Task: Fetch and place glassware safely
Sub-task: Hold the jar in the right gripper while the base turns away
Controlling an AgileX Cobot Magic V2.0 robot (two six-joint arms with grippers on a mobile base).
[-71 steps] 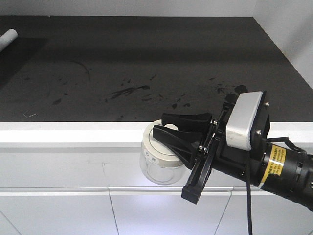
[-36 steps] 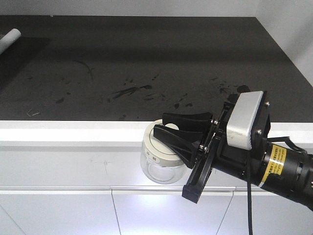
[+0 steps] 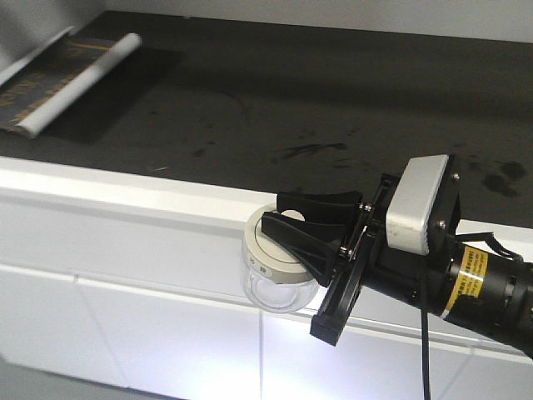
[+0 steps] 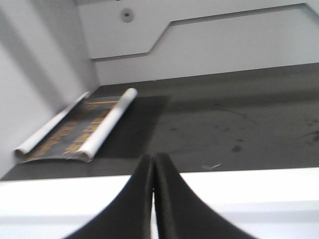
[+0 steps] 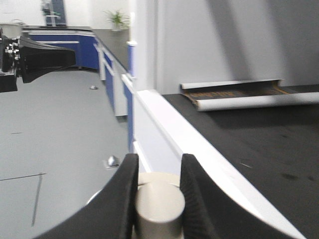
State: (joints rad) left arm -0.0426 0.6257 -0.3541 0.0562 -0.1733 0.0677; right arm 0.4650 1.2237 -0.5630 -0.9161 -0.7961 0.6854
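Note:
The glassware [image 3: 268,283] is a small clear jar with a cream-white lid, hanging in the air in front of the counter's white edge [image 3: 125,187]. My right gripper [image 3: 273,211] is shut on the lid's central knob [image 5: 159,205], one black finger on each side of it. The wrist view shows the same grip, with the right gripper [image 5: 158,167] over the cream lid. My left gripper [image 4: 153,158] is shut with nothing between its fingers, pointing at the black countertop [image 4: 229,129]. The left gripper [image 5: 45,57] also shows at the upper left of the right wrist view.
A half-rolled dark sheet with white ends [image 3: 71,83] lies at the counter's back left, against the wall. White cabinet fronts [image 3: 150,333] run below the counter edge. Grey floor [image 5: 55,129] and blue cabinets [image 5: 84,50] lie to the side.
The counter has shifted and slanted in the front view, bringing most of the rolled sheet into sight. My right gripper keeps the same hold on the jar's knob.

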